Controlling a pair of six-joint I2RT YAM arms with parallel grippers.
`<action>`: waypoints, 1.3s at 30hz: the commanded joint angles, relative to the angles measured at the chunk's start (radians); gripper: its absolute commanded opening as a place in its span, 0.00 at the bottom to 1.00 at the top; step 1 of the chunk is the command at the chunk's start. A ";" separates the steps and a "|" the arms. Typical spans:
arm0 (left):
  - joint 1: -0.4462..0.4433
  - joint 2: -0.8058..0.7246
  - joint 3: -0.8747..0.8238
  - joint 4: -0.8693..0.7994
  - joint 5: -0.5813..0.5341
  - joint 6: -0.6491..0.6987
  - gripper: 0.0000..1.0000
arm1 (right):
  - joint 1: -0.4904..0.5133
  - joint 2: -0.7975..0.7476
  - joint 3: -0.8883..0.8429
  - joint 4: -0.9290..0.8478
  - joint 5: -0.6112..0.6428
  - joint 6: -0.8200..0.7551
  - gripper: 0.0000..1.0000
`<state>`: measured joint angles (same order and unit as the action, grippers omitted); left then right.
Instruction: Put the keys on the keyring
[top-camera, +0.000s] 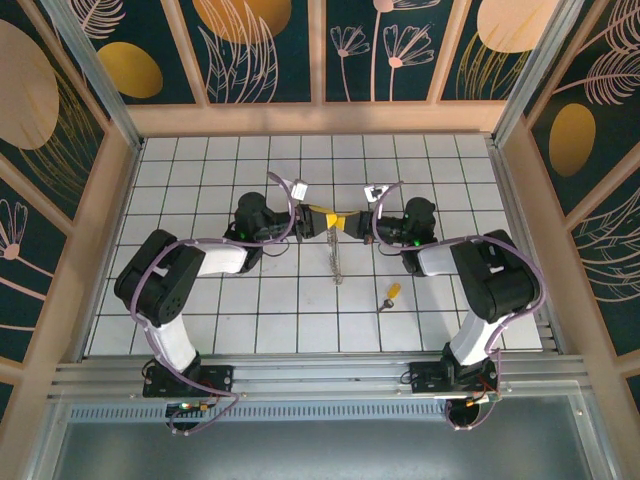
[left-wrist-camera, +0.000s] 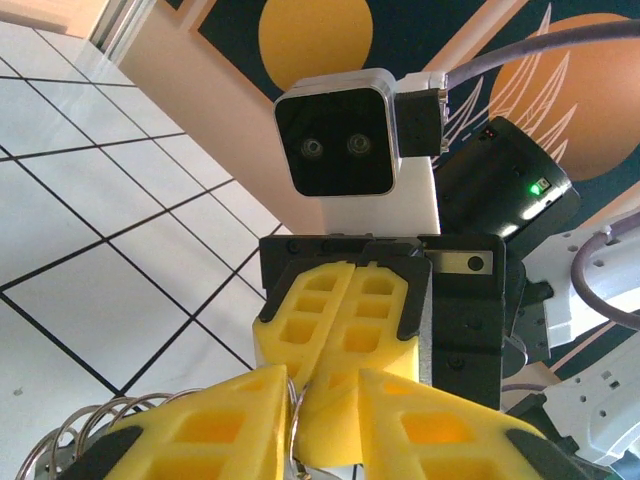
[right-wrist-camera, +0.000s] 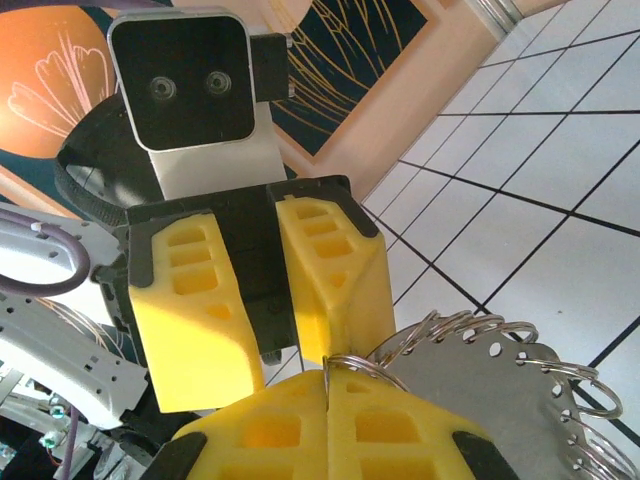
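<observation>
From above we see the left tool (top-camera: 322, 218) and right tool (top-camera: 350, 222) meeting tip to tip, which hides the grip. The keyring (top-camera: 337, 262) dangles beneath; the key (top-camera: 390, 296) lies apart on the desk (top-camera: 200, 160). Left wrist: left tool narrowly parted, keyring cut off. Right wrist: right tool pinches the keyring, and the left tool seems just clear.

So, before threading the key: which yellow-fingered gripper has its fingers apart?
The left gripper: a gap separates its yellow fingers, while the right gripper is clamped shut on the silvery beaded keyring.
</observation>
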<state>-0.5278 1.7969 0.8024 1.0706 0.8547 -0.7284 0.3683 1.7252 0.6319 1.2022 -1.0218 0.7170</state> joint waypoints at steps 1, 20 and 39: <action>-0.028 0.019 -0.015 0.064 0.063 -0.006 0.20 | 0.015 0.013 0.007 0.105 0.015 0.012 0.00; -0.028 0.015 -0.039 0.070 0.029 0.004 0.00 | 0.009 0.006 -0.014 0.106 0.032 0.026 0.18; -0.028 0.024 -0.035 0.058 0.024 0.008 0.00 | -0.017 -0.044 -0.059 0.099 0.020 0.011 0.29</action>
<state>-0.5426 1.8069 0.7712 1.1175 0.8417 -0.7307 0.3550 1.7248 0.5766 1.2331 -0.9955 0.7395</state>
